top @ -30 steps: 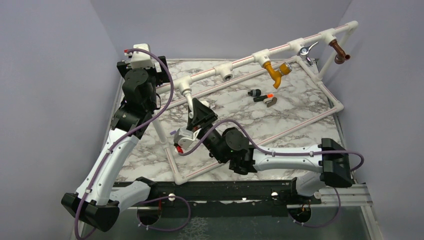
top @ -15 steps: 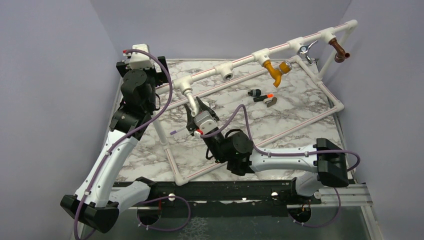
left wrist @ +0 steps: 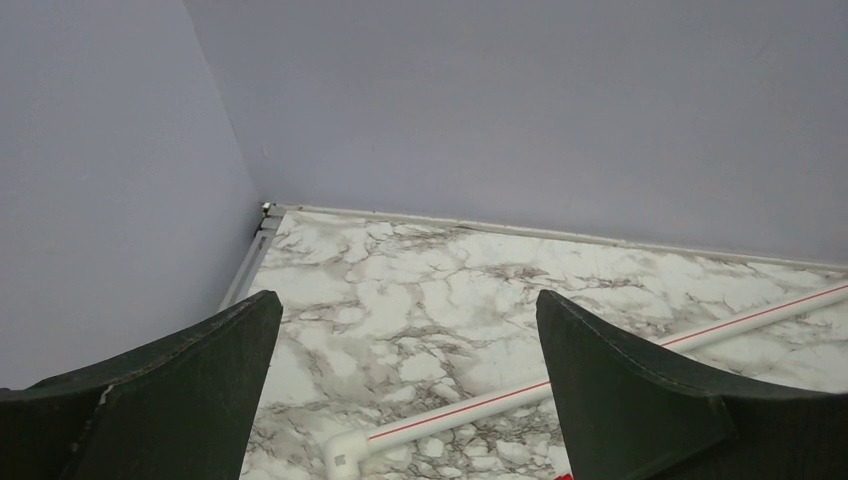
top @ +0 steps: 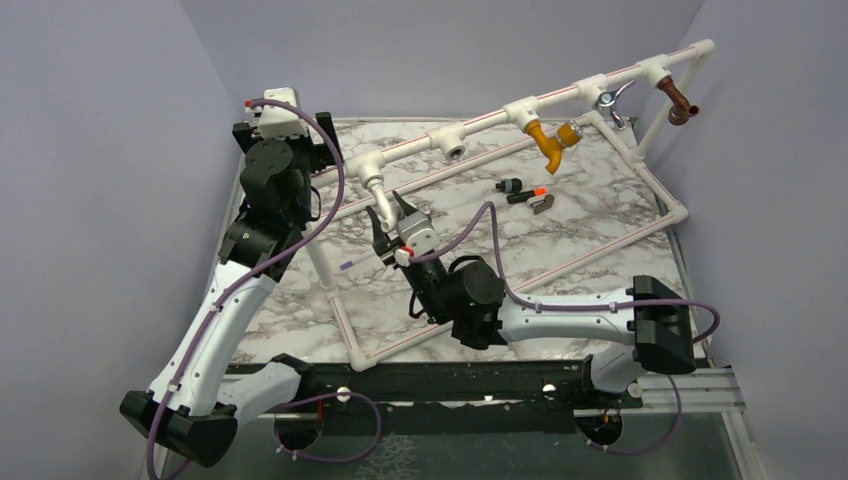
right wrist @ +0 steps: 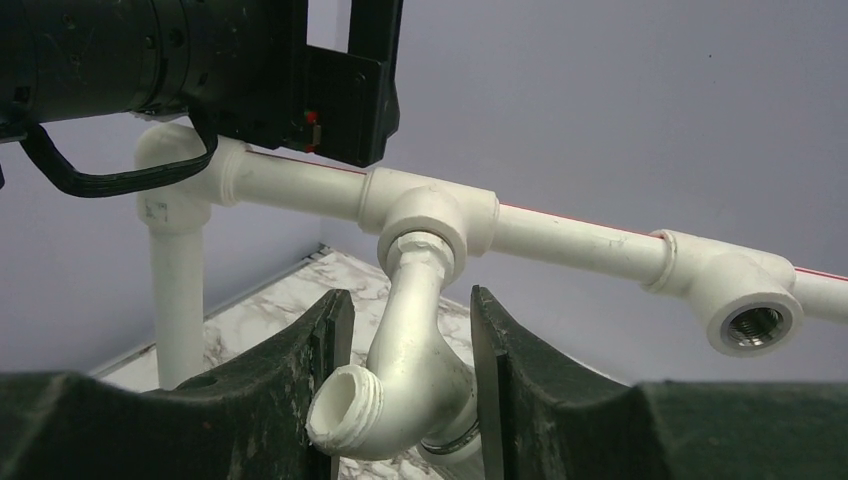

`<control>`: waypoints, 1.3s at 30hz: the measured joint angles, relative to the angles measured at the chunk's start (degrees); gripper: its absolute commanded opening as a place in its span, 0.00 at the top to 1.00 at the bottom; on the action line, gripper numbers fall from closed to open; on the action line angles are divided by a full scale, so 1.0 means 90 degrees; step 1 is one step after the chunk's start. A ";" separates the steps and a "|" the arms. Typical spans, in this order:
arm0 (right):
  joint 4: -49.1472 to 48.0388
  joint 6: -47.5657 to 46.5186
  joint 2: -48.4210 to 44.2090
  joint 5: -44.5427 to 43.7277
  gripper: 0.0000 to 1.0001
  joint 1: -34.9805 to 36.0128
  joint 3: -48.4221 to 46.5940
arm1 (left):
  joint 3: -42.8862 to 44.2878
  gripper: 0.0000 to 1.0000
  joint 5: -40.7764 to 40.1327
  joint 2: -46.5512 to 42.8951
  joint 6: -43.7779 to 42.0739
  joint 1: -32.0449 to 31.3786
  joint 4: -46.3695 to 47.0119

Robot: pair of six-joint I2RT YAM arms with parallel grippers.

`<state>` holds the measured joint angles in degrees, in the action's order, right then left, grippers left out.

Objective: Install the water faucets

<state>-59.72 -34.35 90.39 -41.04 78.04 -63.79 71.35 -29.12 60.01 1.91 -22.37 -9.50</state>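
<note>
Four faucets sit in sockets on the pipe frame [top: 580, 95]: the white faucet [right wrist: 420, 340] at the left end, then the yellow faucet [top: 548, 140], the chrome faucet [top: 612, 100] and the brown faucet [top: 678, 103] toward the right end. One empty socket [right wrist: 750, 325] lies between the white and yellow ones. A black-and-orange faucet [top: 525, 192] lies loose on the table [top: 600, 220], well apart from both arms.

Right gripper [right wrist: 410, 300]: one finger stands on each side of the white faucet's curved body. The right finger looks to be touching it. A sliver of background shows between the left finger and the faucet's neck, so it cannot be told whether the fingers are clamped.

Left gripper [left wrist: 407, 305]: fingers wide apart, holding nothing, over the far-left corner of the table.

Key relation: the white faucet's stem enters its tee socket [right wrist: 430, 215] directly ahead of the right gripper. Its long axis runs from the socket back between the fingers, with the spout curling to the left. Any further tightening would likely be a wrist roll about that stem axis. The right arm is clearly the nearer one.
</note>
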 measured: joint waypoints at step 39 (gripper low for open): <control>0.4007 -0.1705 -0.1695 0.1457 0.19 0.0308 -0.0024 | 0.0000 0.01 0.0010 -0.0007 0.0002 -0.0022 -0.0148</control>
<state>-23.66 -49.69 75.13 -27.92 80.82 -64.01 71.35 -29.04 59.94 1.93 -22.57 -10.83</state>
